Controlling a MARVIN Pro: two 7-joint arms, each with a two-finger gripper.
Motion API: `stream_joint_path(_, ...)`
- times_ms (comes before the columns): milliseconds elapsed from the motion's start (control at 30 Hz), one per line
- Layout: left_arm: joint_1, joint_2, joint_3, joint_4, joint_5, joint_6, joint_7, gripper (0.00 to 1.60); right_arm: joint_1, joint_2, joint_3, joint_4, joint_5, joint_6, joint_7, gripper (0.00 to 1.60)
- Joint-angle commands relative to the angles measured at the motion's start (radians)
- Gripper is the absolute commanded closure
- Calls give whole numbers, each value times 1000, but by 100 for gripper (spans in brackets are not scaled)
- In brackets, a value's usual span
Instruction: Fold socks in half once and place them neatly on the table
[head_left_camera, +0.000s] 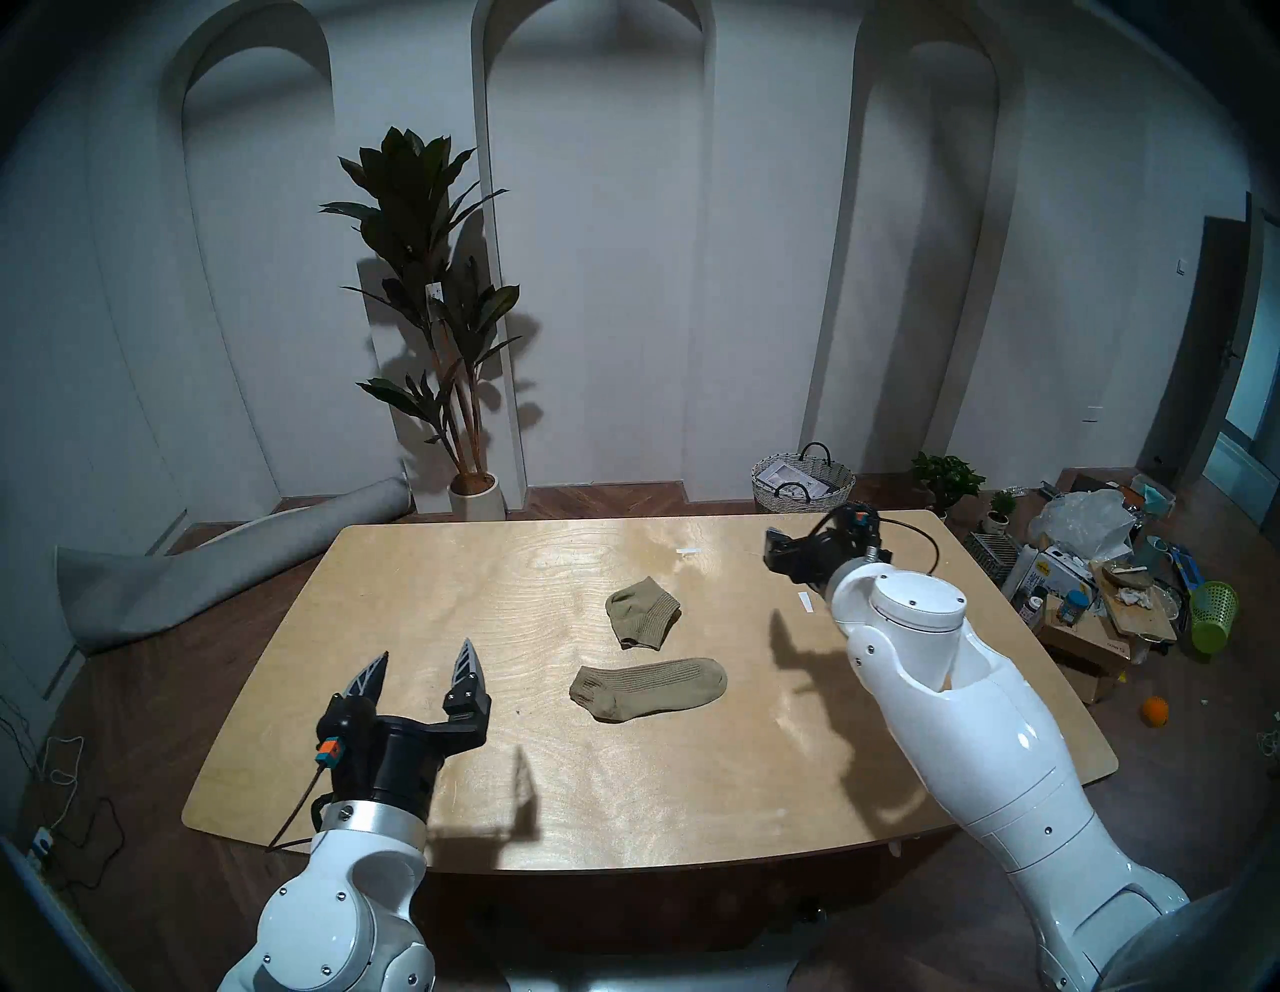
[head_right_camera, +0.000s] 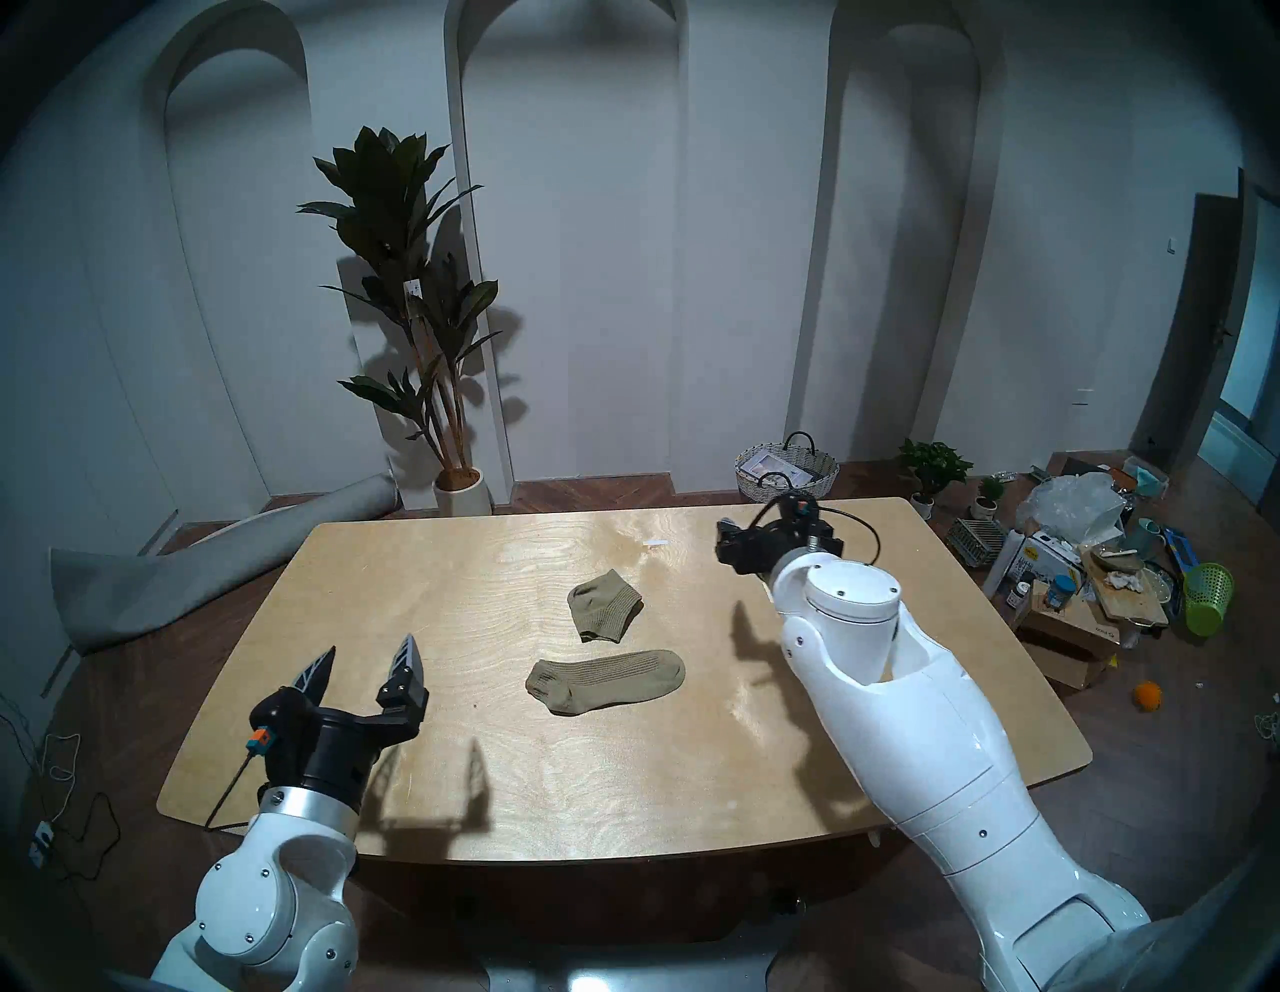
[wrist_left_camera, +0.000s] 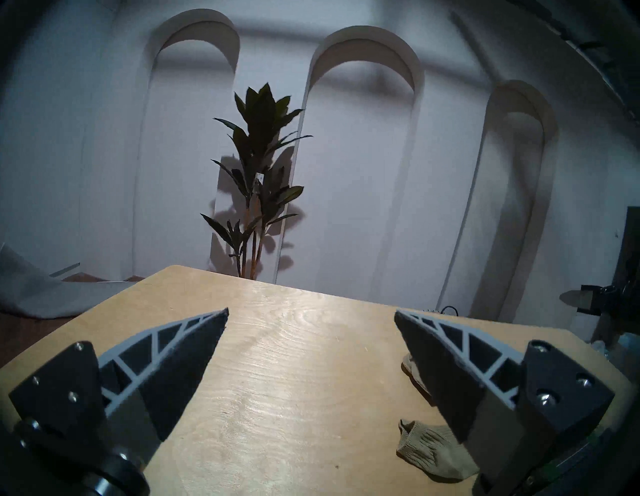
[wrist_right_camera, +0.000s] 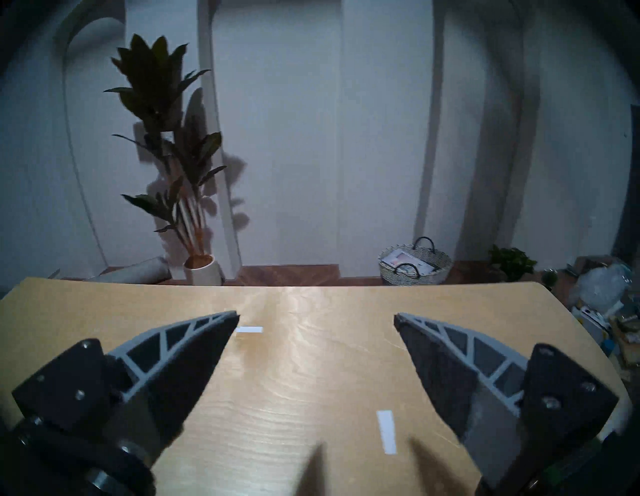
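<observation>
Two olive-khaki socks lie on the light plywood table (head_left_camera: 429, 568). The farther sock (head_left_camera: 642, 612) (head_right_camera: 605, 605) is folded in half. The nearer sock (head_left_camera: 650, 689) (head_right_camera: 607, 680) lies flat at full length, its end showing in the left wrist view (wrist_left_camera: 429, 453). My left gripper (head_left_camera: 424, 659) (head_right_camera: 368, 668) (wrist_left_camera: 311, 313) hovers open over the table's near left part, left of the flat sock, with nothing between its fingers. My right gripper (wrist_right_camera: 316, 317) stands open and empty above the far right part of the table; its body (head_left_camera: 817, 551) shows in the head view.
Two white tape strips (wrist_right_camera: 249, 329) (wrist_right_camera: 386, 431) are stuck on the table near the right gripper. Behind the table stand a potted plant (head_left_camera: 443, 332) and a woven basket (head_left_camera: 803, 481). Boxes and clutter (head_left_camera: 1094, 575) fill the floor at the right; a rolled mat (head_left_camera: 228, 554) lies at the left.
</observation>
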Motion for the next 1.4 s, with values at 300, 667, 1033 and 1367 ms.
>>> stream_joint_path(300, -205, -115, 138, 89, -5, 122, 39, 0, -132, 20, 299, 26, 243, -134, -23, 0)
stream_joint_path(667, -316, -201, 136, 121, -229, 229, 123, 0, -148, -32, 418, 63, 437, -178, 105, 0)
stream_joint_path(1033, -304, -235, 82, 144, -613, 234, 130, 0, -84, -27, 418, 147, 492, -184, 209, 0)
stream_joint_path(1367, -305, -243, 67, 171, -801, 198, 111, 0, -23, -6, 386, 204, 479, -195, 292, 0)
